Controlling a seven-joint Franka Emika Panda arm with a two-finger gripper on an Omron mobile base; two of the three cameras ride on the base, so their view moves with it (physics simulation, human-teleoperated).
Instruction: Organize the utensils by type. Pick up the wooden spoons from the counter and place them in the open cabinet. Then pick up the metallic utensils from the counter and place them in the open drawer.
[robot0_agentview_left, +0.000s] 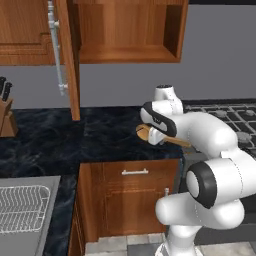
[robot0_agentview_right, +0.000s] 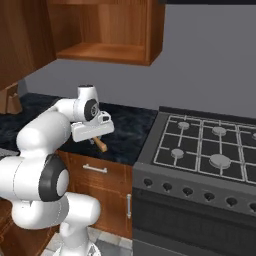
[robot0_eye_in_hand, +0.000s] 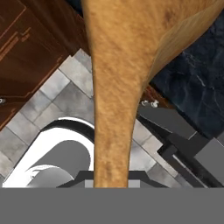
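Note:
My gripper (robot0_agentview_left: 158, 134) is shut on a wooden spoon (robot0_agentview_left: 145, 133), holding it level just above the black counter (robot0_agentview_left: 60, 135) near its front edge. The round bowl points left and the handle runs right under my forearm. In the right base view the gripper (robot0_agentview_right: 95, 133) hangs over the counter (robot0_agentview_right: 127, 127), and the handle end of the wooden spoon (robot0_agentview_right: 102, 145) pokes out below it. Up close in the hand view, the wooden spoon (robot0_eye_in_hand: 116, 87) crosses the middle. The open cabinet (robot0_agentview_left: 127, 52) hangs above and left, its door (robot0_agentview_left: 67, 60) swung out. The metallic utensils and the open drawer are out of view.
A knife block (robot0_agentview_left: 6, 117) stands at the far left of the counter, and a dish rack (robot0_agentview_left: 22, 210) sits low at the left. A gas stove (robot0_agentview_right: 210, 140) adjoins the counter on the right. Below the counter edge is a drawer front with a silver handle (robot0_agentview_left: 135, 172).

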